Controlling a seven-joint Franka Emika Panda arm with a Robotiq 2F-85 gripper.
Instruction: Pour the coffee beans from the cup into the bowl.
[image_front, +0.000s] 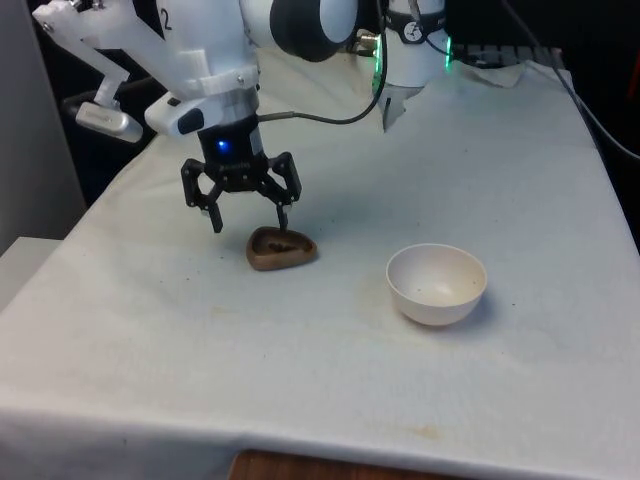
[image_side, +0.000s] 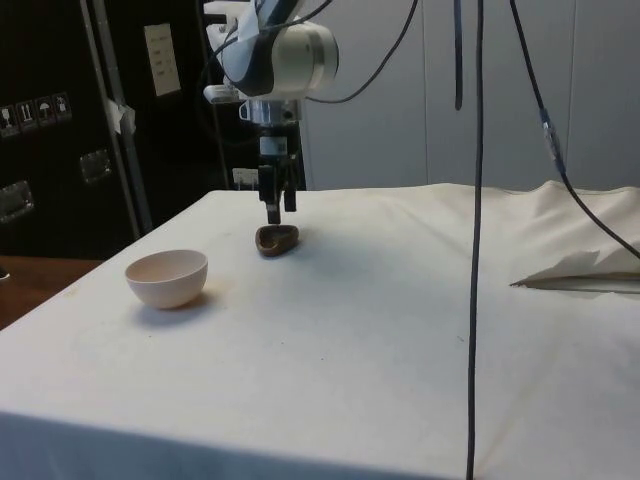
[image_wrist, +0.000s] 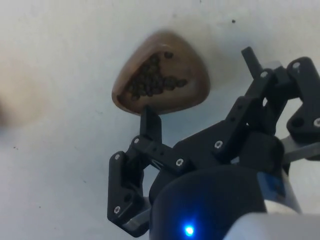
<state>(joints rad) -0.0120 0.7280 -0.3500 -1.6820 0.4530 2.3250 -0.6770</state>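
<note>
Gripper poised above a brown cup of coffee beans, white bowl waiting nearby.

The table is draped in a white, faintly stained cloth, with dark cabinets behind it in the side view. The white bowl is round, smooth and holds nothing, standing apart from the cup toward the front view's right. The black gripper hangs just above the cup with its fingers spread wide, holding nothing. The brown cup is low, rounded-triangular and matte, and holds dark coffee beans.
</note>
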